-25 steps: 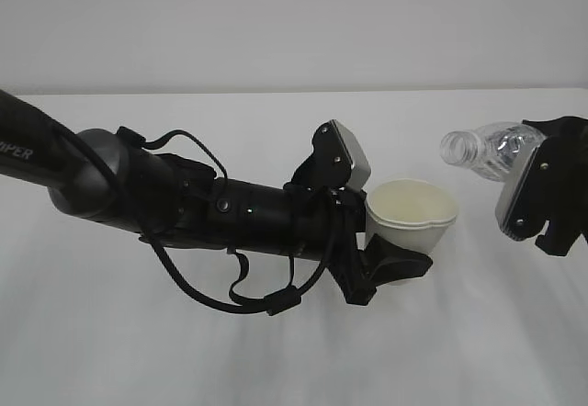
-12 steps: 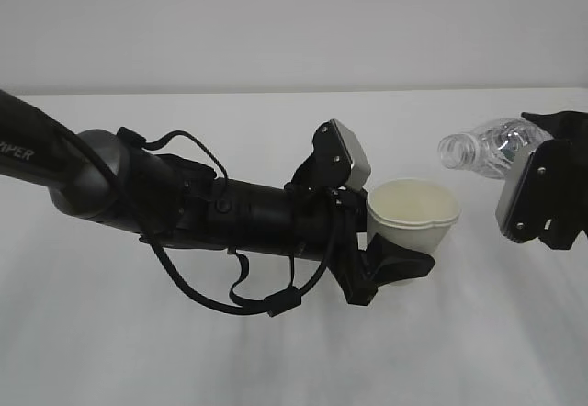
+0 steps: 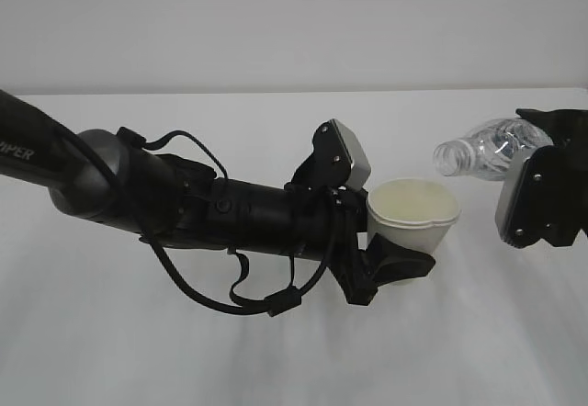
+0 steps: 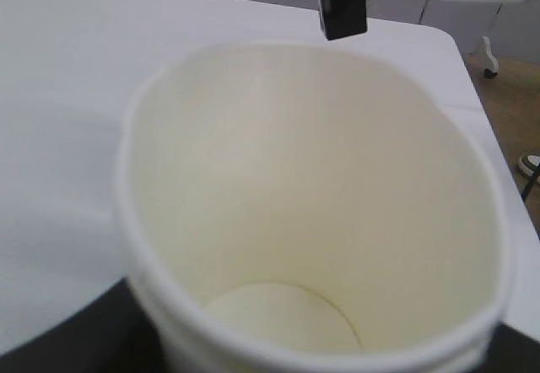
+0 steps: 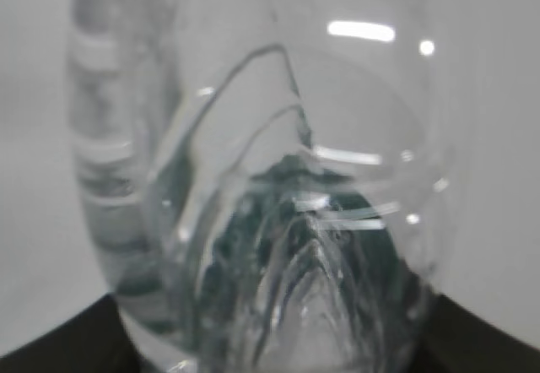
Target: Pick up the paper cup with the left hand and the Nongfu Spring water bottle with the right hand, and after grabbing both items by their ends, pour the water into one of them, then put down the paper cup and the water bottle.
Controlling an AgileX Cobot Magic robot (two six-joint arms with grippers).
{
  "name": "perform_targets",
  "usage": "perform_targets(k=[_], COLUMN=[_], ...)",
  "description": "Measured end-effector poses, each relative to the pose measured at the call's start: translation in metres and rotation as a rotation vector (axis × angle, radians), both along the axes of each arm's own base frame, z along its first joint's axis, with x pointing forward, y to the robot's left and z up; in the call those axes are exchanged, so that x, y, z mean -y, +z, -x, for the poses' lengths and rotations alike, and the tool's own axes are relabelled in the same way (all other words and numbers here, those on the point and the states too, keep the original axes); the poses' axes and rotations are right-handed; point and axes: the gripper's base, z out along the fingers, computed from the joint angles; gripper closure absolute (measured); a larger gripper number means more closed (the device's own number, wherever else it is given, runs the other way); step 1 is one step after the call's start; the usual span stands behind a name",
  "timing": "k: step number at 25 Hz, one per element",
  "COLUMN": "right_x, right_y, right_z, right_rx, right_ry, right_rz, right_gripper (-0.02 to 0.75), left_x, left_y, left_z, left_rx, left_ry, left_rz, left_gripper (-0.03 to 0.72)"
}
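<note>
While the left end effector [image 3: 390,264] holds the paper cup [image 3: 412,213] upright and lifted off the white desk [image 3: 276,351], its black fingers clamped around the cup's lower part, the right end effector [image 3: 551,195] has tipped the Nongfu Spring water bottle [image 3: 482,147] so that its neck is a little lower and further left than it was a second ago. The bottle is gripped at its base end and lies nearly on its side, with its open, capless neck pointing left toward the cup. The neck now sits above and just to the right of the cup's rim, still apart from it and not yet over the opening. The cup itself has not moved. In the left wrist view the cup's pale cream inside looks dry and empty. The right wrist view shows only clear ribbed plastic close up, and how much water is inside cannot be told. No stream is visible between bottle and cup. Judging from this, the pour is being lined up: the bottle probably needs to travel slightly further left and tip more before water reaches the cup.
</note>
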Motion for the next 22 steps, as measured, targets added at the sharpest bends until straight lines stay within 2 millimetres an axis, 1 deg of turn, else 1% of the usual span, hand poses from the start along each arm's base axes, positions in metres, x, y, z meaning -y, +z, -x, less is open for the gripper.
perform_targets(k=[22], right_x=[-0.0003], right_y=[0.0018], right_z=[-0.0004], right_rx=[0.038], right_ry=[0.026], right_rz=[0.089], right_gripper=[0.329], left_x=[0.0], left_y=[0.0], left_z=[0.0], left_rx=[0.0], left_ry=[0.0], left_rz=[0.0], left_gripper=[0.236])
